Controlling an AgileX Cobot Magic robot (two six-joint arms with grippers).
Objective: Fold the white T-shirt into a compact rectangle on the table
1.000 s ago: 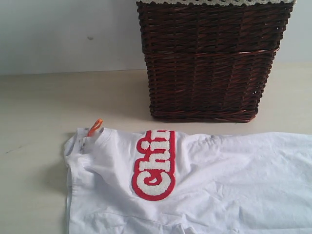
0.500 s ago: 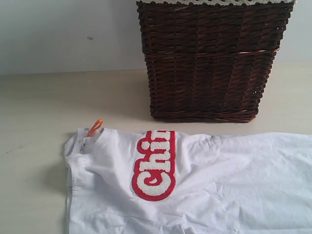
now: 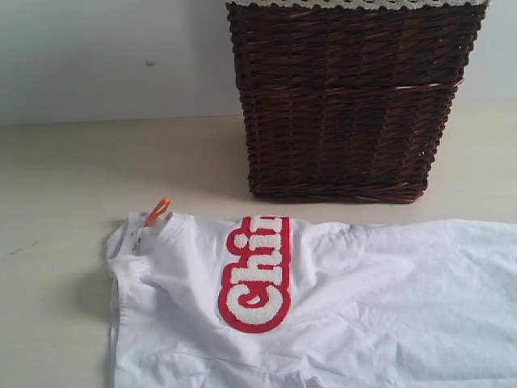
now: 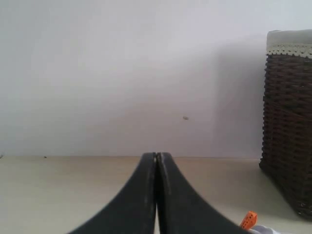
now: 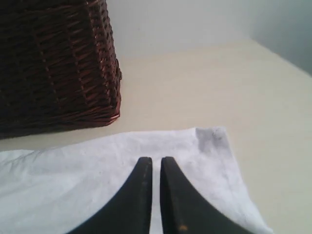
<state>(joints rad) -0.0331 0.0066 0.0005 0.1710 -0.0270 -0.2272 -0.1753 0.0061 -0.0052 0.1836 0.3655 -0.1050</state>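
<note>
Just in front of the dark brown woven wicker basket (image 3: 347,105), the white cotton short-sleeved T-shirt (image 3: 363,307) lies spread on the pale cream-beige tabletop (image 3: 73,170), close to the basket's base but not touching it. Red patch with fuzzy white letters (image 3: 257,275) faces up, and the small orange neck tag (image 3: 157,210) pokes up at the collar end, out past the basket's corner. (tee_watcher)

Cool, and the grippers? (armchair_bot)

Left black gripper (image 4: 156,158) is pinched fully closed with nothing in it, over bare tabletop off to one side of the basket. Right black gripper (image 5: 156,163) sits over the shirt's edge in front of the basket, fingers nearly together with just a thin slit. No cloth is caught in there. (tee_watcher)
</note>
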